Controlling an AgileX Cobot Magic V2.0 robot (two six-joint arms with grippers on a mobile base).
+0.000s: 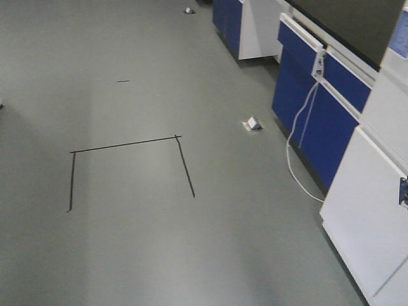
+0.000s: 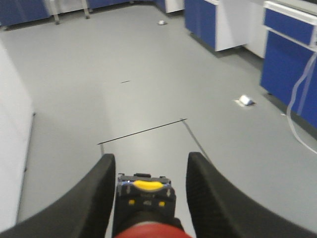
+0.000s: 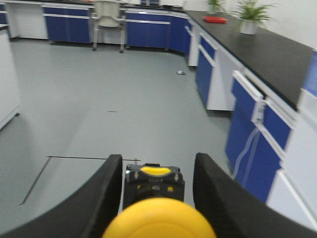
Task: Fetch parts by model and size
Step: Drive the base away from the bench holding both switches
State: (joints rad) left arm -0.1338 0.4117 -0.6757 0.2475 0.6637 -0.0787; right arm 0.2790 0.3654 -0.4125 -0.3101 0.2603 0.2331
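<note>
Entry: both parts in hand, no drop-off in view.

- The left gripper [image 2: 150, 166] was seen closed narrowly around the red-capped switch [image 2: 144, 208]. The black body was clamped between the 2 dark fingers [image 2: 94, 198], with the red cap turned back toward the wrist camera and the base pointing outward.
- The right gripper [image 3: 158, 161] was seen closed in the same way on the yellow-capped switch [image 3: 158, 218], cap nearest the lens and body pinched on both flanks.
- Gripping by the body rather than the domed cap was judged sensible: the flat sides give the pads purchase, whereas the rounded cap would likely slip.
- Both parts were held clear of the grey floor [image 1: 191, 255], with nothing underneath to support them, so the load was taken to be carried wholly by the fingers.
- Neither arm was caught by the front view. Only a 3-sided black tape outline [image 1: 127, 145], a floor socket [image 1: 253, 124], a white cable [image 1: 296, 146] and blue cabinets [image 1: 319, 108] were recorded there.
- No bin, tray or table for delivery was visible. Picking was judged complete for 2 parts, with transport and placing remaining.
- Risk noted: a loosened grip would drop a switch onto the hard floor.
</note>
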